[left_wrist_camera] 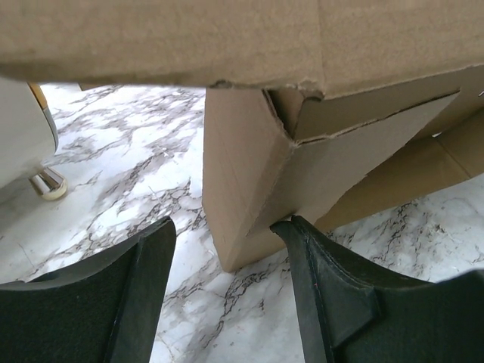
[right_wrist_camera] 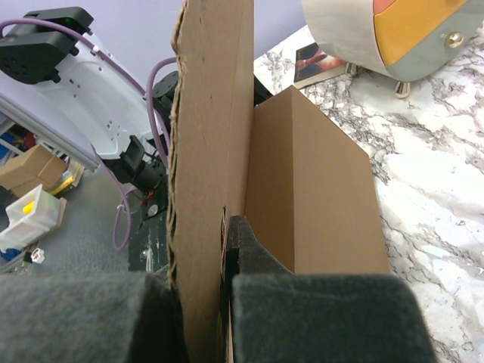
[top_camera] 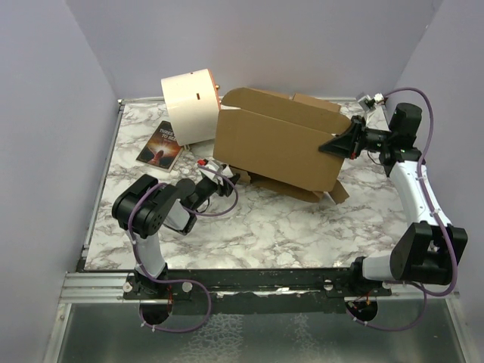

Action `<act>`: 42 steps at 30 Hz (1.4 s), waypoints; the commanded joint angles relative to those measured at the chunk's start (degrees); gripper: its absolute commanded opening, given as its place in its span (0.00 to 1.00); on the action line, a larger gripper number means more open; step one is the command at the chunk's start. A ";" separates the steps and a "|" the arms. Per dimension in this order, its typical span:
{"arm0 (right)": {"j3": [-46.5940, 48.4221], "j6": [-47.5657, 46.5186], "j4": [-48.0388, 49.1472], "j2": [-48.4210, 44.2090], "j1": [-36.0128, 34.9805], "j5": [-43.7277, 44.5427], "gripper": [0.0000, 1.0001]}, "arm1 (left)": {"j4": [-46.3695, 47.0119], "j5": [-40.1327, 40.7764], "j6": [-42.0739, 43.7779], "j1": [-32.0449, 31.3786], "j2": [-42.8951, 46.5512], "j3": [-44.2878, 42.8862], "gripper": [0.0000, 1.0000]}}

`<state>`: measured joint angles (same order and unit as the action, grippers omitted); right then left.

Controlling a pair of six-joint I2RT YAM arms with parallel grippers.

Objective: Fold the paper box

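Right wrist: paper box [right_wrist_camera: 212,151] panel btwn R jaws

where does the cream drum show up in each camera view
Top external: cream drum at back left, beside the paper box.
Left wrist: drum at the left edge, box to its right.
Right wrist: drum in the top right corner.
Shared landmark: the paper box.

Plain brown paper box [top_camera: 276,147] at the centre; white surface [top_camera: 257,227] veined grey like marble; at eleven o'clock a cream drum [top_camera: 189,106] and a dark-covered book [top_camera: 160,145].
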<state>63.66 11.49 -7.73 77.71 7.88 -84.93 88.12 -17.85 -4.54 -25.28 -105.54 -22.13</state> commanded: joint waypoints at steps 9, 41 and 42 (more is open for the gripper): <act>2.38 2.12 -2.55 3.38 -0.02 7.87 0.01 | 13.90 0.92 -2.65 -0.47 -1.45 -4.10 0.63; 6.63 24.05 9.52 15.80 3.63 7.97 0.01 | 13.22 -1.20 -12.54 1.68 -9.11 -17.23 0.66; 6.68 24.30 9.69 16.01 3.68 7.83 0.01 | 12.75 -1.51 -13.02 1.86 -9.18 -17.64 0.66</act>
<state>68.73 34.33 0.58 92.53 11.44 -76.25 88.07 -17.69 -13.45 -24.58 -114.06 -37.34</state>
